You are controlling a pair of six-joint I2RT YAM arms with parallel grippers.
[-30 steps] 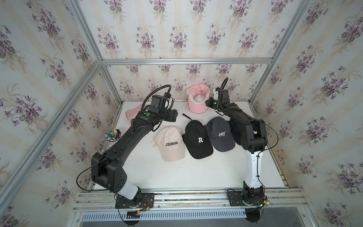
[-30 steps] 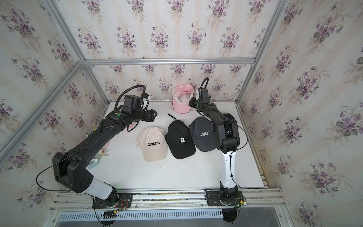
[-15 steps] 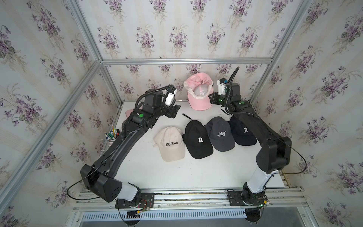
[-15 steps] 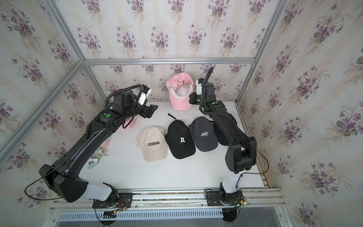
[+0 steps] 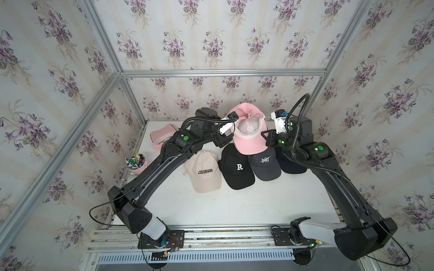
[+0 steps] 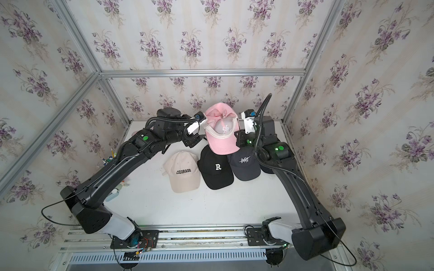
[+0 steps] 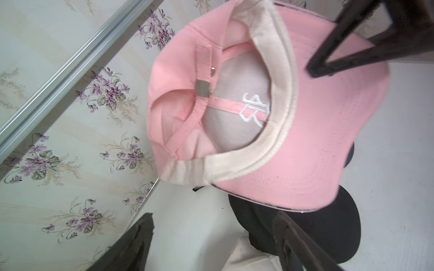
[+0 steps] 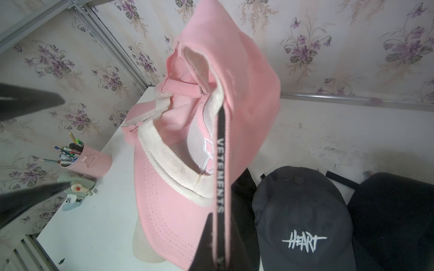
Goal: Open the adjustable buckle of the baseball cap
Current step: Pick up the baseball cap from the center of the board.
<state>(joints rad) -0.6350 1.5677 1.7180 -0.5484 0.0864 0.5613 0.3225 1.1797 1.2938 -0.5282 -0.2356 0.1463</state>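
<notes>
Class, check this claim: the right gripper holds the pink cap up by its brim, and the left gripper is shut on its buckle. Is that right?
No. The left gripper is open and clear of the buckle, as the left wrist view shows. The right gripper does hold the pink cap up by its brim.

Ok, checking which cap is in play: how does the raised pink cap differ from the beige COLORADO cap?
The raised pink cap is held above the table by the right gripper at its brim; the beige COLORADO cap lies on it, ungripped. The pink cap shows its inside; the beige one its crown. Both are baseball caps.
</notes>
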